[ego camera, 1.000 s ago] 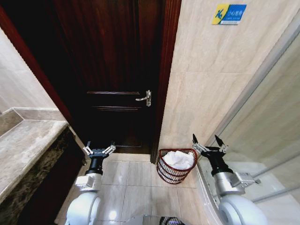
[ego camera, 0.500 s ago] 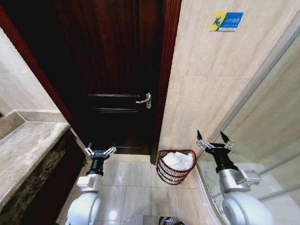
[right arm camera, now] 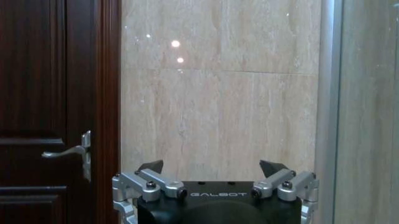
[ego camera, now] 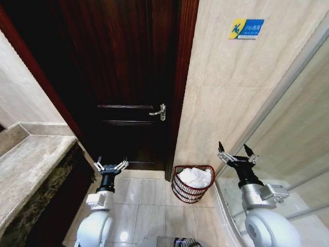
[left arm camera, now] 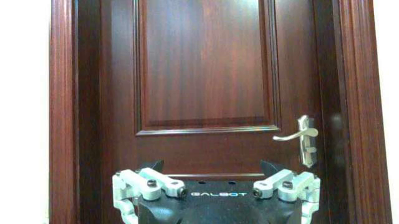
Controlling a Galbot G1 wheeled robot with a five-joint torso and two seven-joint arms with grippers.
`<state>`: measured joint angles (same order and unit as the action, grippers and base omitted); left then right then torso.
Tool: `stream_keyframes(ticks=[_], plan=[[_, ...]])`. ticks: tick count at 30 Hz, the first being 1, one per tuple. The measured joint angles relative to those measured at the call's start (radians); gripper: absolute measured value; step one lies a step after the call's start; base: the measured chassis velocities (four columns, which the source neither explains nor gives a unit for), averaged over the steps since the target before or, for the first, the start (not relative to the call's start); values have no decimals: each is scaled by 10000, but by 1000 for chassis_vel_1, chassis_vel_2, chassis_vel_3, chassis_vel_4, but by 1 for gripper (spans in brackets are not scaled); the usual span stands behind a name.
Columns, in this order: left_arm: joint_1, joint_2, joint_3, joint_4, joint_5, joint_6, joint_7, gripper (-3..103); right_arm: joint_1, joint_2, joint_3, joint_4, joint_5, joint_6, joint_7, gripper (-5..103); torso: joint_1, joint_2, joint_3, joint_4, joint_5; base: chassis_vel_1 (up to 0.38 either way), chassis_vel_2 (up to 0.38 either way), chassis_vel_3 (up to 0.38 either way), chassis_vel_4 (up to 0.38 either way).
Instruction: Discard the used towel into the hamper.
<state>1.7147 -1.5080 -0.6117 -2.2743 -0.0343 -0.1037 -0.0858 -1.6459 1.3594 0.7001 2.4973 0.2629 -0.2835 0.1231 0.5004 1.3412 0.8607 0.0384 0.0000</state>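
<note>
My left claw [ego camera: 110, 165] hangs spread and empty over the floor tiles [ego camera: 139, 198], facing the dark door [ego camera: 128, 77]. My right claw [ego camera: 237, 154] is spread and empty too, close beside the glass panel [ego camera: 293, 154]. The hamper [ego camera: 192, 183] stands on the floor against the wall [ego camera: 226, 92], just beside the door frame, with the white towel [ego camera: 196, 176] inside. Open tile lies between hamper and counter [ego camera: 25, 170].

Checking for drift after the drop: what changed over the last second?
The head view has shifted a little, so the camera moved. The right gripper shows slightly higher and further right. The left gripper stays raised and open, the white towel stays in the hamper by the door.
</note>
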Motion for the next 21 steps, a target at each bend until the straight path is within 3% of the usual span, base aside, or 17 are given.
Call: stream_keyframes(ticks=[9, 21], plan=[[168, -94, -185, -187, -2, -20, -11, 100, -105, -192, 50, 16, 69, -303, -80, 100, -23, -57, -28, 1, 0, 11, -11, -6, 13], [215, -209, -384, -87, -225, -217, 19, 100, -85, -120, -116, 25, 88, -333, -56, 100, -48, -93, -52, 1, 0, 108, -113, -110, 98]])
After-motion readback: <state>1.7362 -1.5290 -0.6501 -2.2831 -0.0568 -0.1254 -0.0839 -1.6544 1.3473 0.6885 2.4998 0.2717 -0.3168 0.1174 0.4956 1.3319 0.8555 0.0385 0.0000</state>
